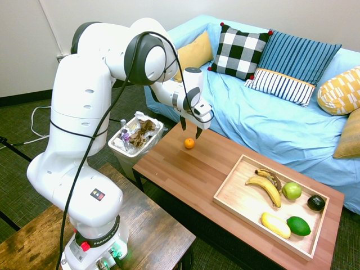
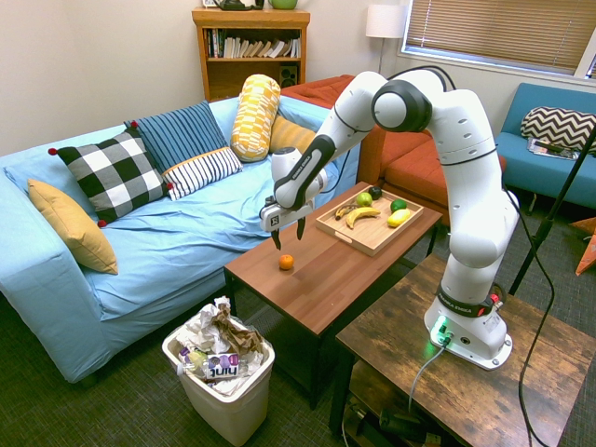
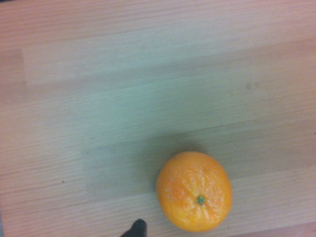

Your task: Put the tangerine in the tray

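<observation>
I'm holding the empty claw (image 1: 190, 127) wide open, with the tangerine (image 1: 189, 143) lying just below its fingertips.

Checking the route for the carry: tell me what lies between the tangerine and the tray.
Only bare tabletop separates the tangerine from the tray, as the first exterior view shows.

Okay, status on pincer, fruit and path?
White arm's two-fingered pincer: open, empty, above table. Small round orange tangerine: on brown wooden table, outside pale wooden tray. No obstruction seen between pincer and tangerine.
</observation>
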Robot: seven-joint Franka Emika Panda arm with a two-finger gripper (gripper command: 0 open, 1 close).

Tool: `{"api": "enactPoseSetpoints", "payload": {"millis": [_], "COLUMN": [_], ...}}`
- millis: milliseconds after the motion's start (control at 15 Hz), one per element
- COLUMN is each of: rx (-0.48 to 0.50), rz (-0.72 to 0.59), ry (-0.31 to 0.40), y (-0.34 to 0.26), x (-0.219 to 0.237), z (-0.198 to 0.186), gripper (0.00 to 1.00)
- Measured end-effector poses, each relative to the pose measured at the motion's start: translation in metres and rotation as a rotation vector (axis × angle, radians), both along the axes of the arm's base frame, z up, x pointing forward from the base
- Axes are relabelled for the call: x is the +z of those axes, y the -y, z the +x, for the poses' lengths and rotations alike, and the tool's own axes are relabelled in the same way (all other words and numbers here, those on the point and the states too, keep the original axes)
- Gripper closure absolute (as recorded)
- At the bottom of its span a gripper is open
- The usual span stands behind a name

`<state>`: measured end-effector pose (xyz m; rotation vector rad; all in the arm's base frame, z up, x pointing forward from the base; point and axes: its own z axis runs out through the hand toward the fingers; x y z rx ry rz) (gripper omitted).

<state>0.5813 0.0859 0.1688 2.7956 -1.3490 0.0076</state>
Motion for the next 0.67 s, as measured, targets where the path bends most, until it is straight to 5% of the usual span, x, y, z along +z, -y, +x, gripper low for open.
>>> {"api": "enactPoseSetpoints", "payload": {"millis": [667], "rx": [-0.003], "rz": [-0.019], "ry": [-0.041], "y": [-0.009], "x": [-0.061], "z": [0.023], "gripper": [0.0]}}
